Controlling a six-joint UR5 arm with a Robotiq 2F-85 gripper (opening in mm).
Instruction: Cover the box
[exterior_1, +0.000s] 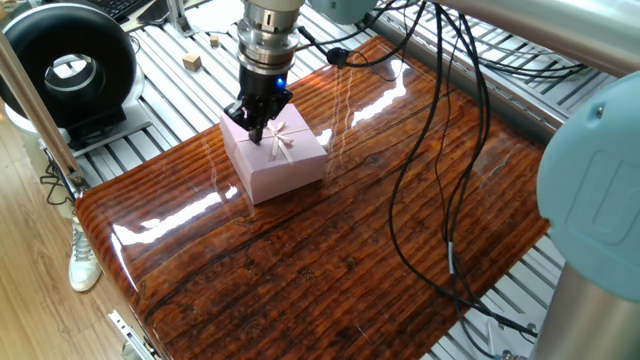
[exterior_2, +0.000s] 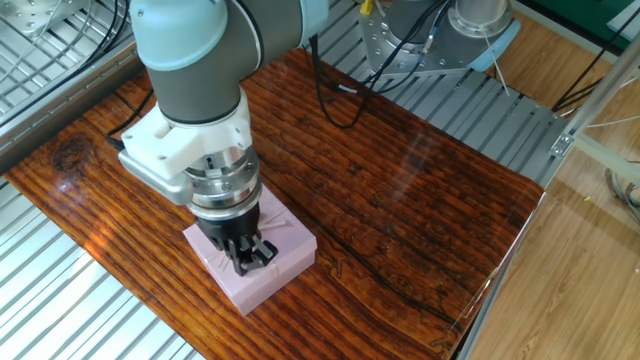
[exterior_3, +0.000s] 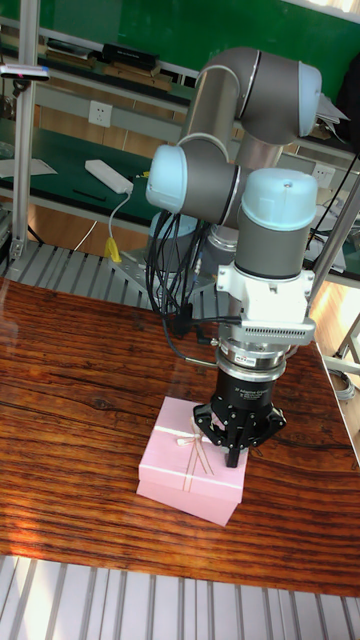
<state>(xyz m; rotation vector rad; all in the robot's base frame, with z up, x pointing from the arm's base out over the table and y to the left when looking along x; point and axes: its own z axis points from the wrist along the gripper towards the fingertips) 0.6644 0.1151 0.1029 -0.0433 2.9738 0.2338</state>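
Hovering fingers over the lid covering the box.

The robot arm is built of thick grey cylindrical links with pale blue-grey rounded joint caps. Below the last joint sits a white angular mounting block with a ribbed lower edge, followed by a stack of polished silver metal rings. The black three-finger gripper hangs beneath, its housing dark and faceted. A small blue indicator light glows on the wrist. Black cables run in loose loops along the arm to the wrist.
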